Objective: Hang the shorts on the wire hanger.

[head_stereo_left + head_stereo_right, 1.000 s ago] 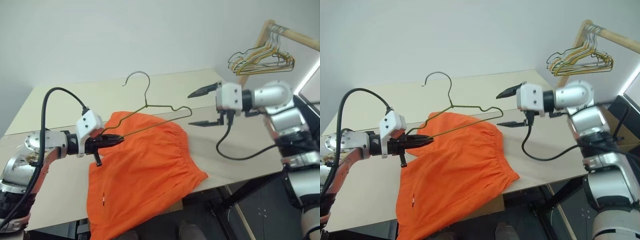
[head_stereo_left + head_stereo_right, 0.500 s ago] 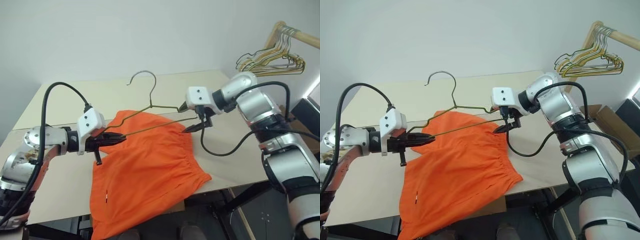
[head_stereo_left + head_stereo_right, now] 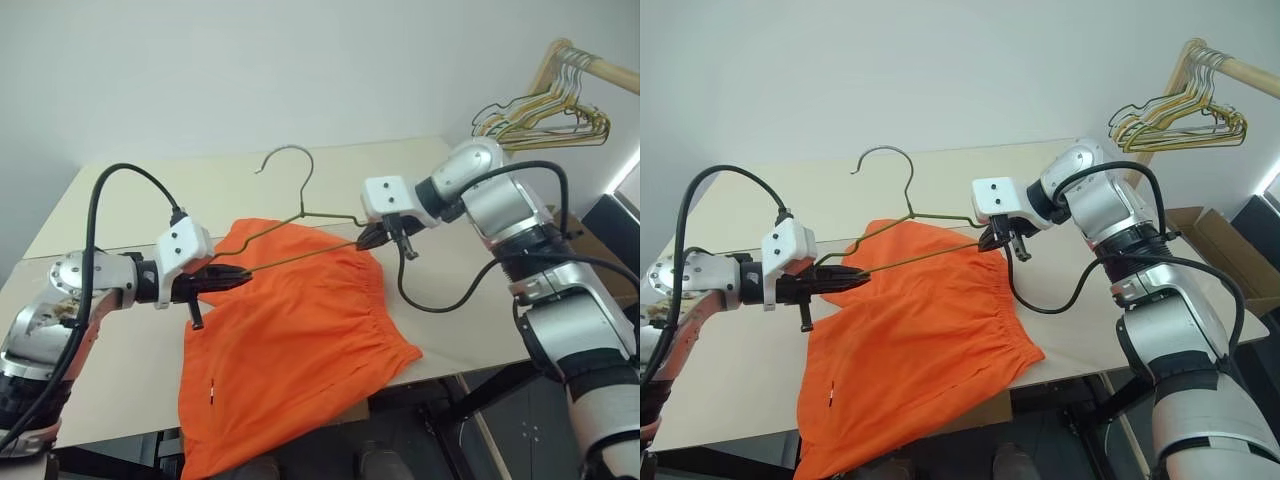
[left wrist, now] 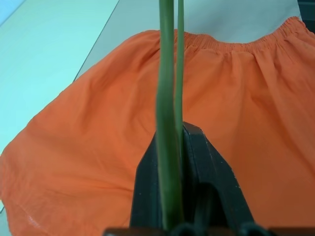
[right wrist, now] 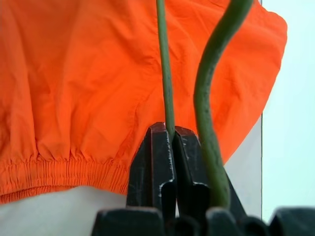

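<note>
Above the table (image 3: 120,200), both grippers clench the wire hanger (image 3: 300,215) over the shorts (image 3: 290,340)

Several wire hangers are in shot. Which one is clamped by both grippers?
The single thin dark olive-grey wire hanger, held over the bright orange shorts by the left gripper and right gripper. The gold and green hangers hang untouched on the wooden rail.

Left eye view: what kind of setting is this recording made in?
Probably an indoor lab or test room set up for laundry handling: a plain light table against a bare wall, a wooden rail with a bunch of spare hangers, and a cardboard box on the floor.
</note>
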